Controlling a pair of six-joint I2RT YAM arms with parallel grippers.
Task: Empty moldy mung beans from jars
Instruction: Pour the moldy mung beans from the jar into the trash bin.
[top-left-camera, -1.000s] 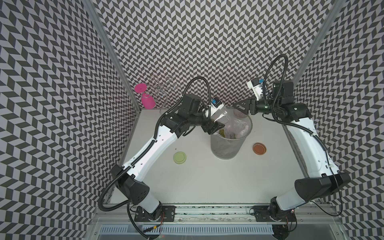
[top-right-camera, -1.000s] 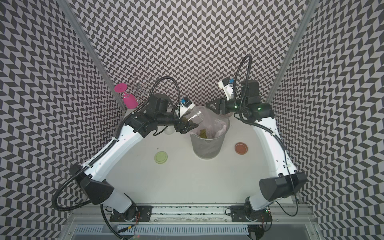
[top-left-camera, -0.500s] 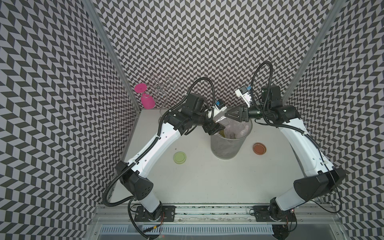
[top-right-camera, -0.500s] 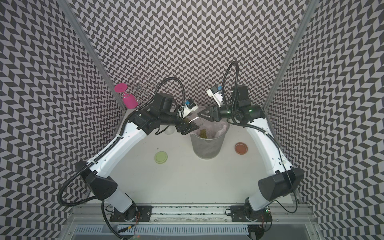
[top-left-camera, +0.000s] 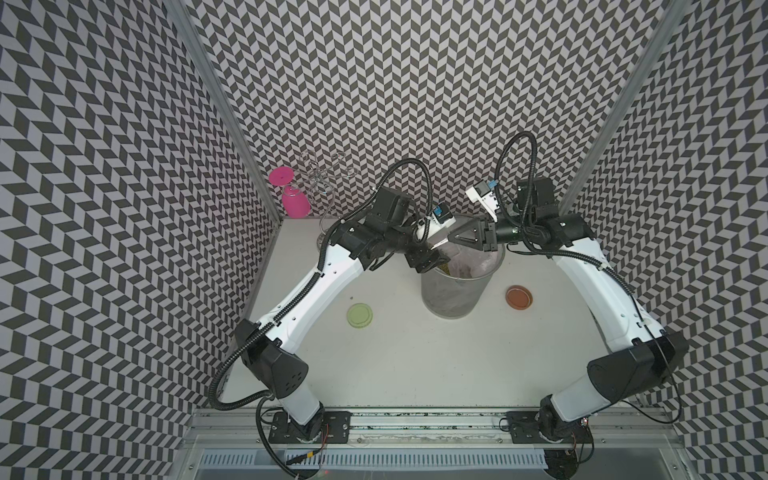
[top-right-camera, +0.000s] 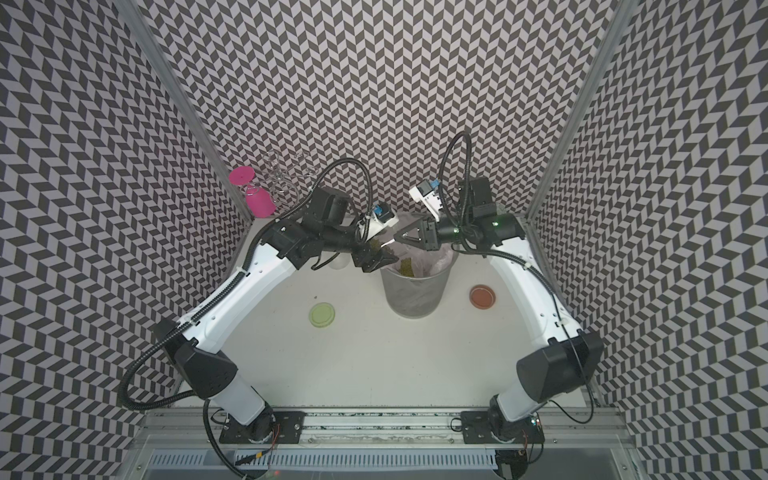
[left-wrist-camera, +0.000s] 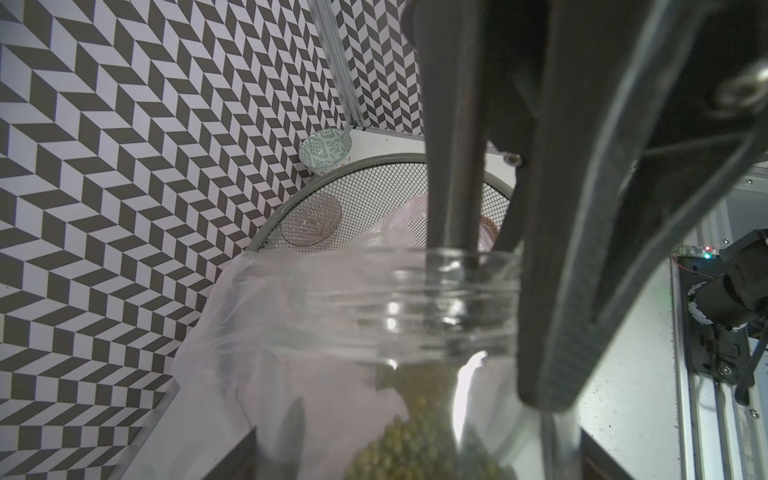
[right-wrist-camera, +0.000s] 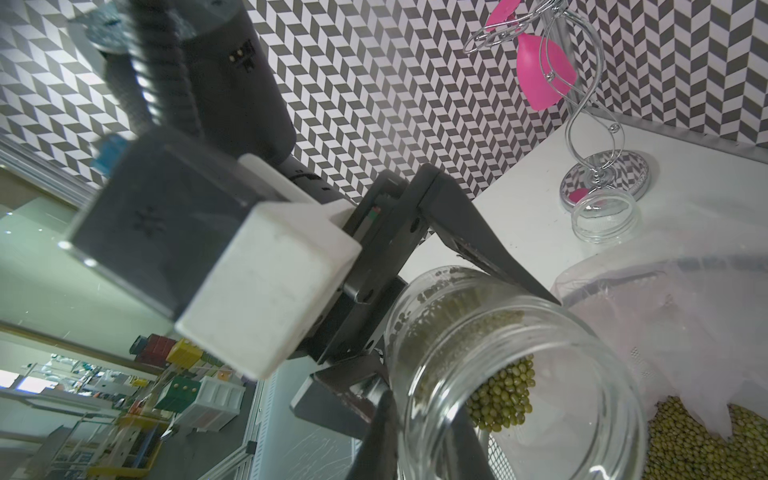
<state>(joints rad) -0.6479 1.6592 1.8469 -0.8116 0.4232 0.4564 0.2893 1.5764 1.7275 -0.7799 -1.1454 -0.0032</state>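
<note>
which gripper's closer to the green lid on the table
Left. The left gripper holds the jar over the bin edge on the green lid side; the right gripper meets the jar's mouth from the opposite side, farther off.

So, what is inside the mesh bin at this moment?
Inside the bin is a thin plastic liner, with a heap of mung beans lying in it. Liner folds and the tilted jar hide the rest; the bin's bottom cannot be seen.
</note>
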